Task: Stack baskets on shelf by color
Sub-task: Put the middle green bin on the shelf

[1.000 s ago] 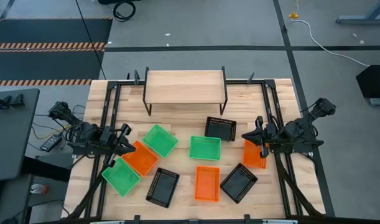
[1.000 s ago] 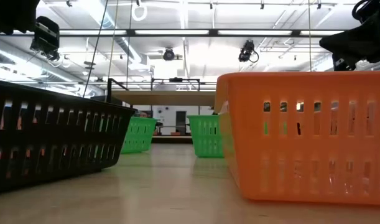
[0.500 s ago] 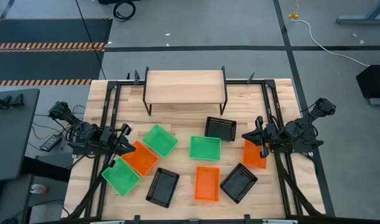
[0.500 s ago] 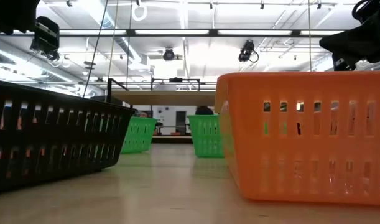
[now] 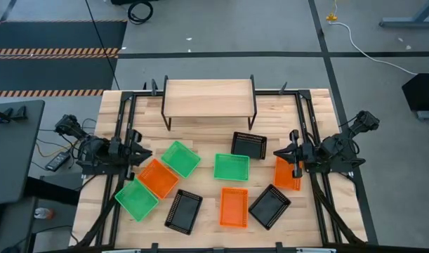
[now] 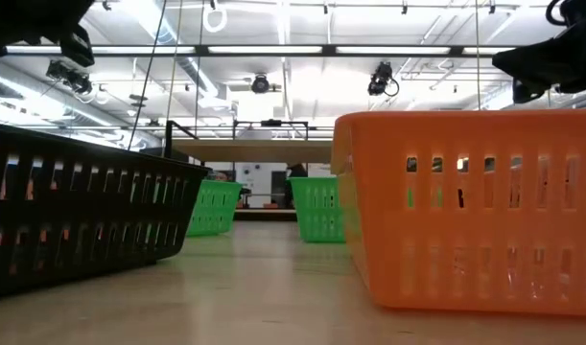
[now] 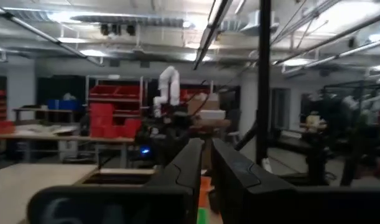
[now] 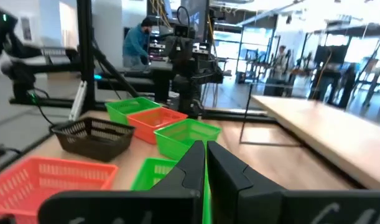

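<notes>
green, orange, black baskets [image 5: 232, 166], light-wood shelf [image 5: 208, 98]

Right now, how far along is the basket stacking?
Nothing looks done: the shelf is bare and all nine baskets lie scattered singly on the table. Nothing is in hand; the left gripper and right gripper hang empty at the sides. All the sorting and stacking is left.

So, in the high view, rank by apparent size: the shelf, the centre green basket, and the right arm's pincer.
1. The shelf, clearly the largest.
2. The centre green basket, much smaller than the shelf top.
3. The right pincer, smallest; it sits above the table, nearer the camera, so it looks somewhat larger than it is.
</notes>
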